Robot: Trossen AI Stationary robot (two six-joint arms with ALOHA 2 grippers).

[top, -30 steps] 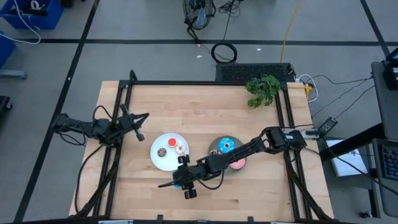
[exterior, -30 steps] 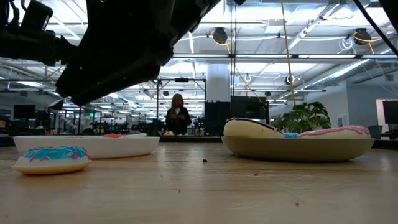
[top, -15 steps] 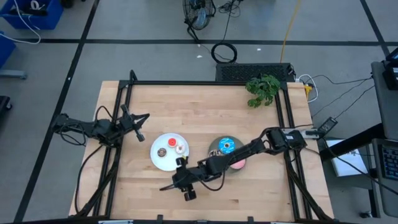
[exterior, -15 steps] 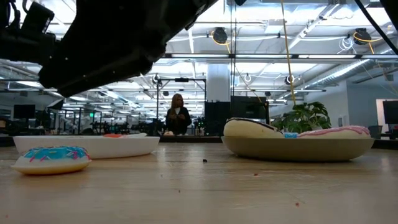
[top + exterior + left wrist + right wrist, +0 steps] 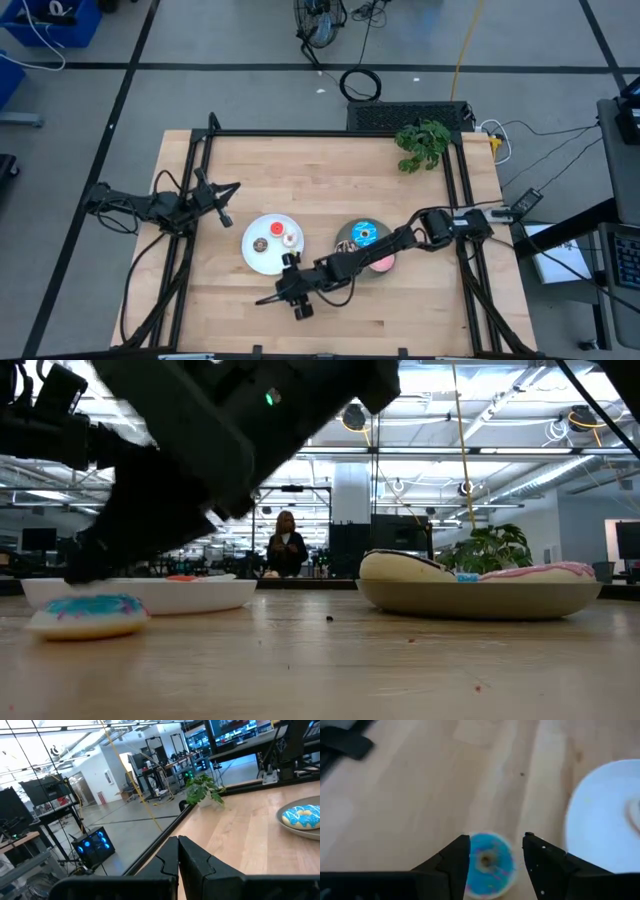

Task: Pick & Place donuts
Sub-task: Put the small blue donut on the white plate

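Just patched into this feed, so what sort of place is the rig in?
Probably a robotics lab or open workshop: a pale wooden table in a black metal frame on a grey floor, coiled black cables beside it, and equipment racks with glowing screens under exposed ceiling lights.

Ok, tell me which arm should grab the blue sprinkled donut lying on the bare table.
The right. Its gripper is open, a finger on either side of the blue sprinkled donut, low over the table beside the white plate. The left gripper, shut, waits far off at the table's left edge.

Robotics lab/open-plan workshop, exposed ceiling ducts (image 5: pixel 470 455), monitors on benches (image 5: pixel 40 795), floor cables (image 5: pixel 361 84)
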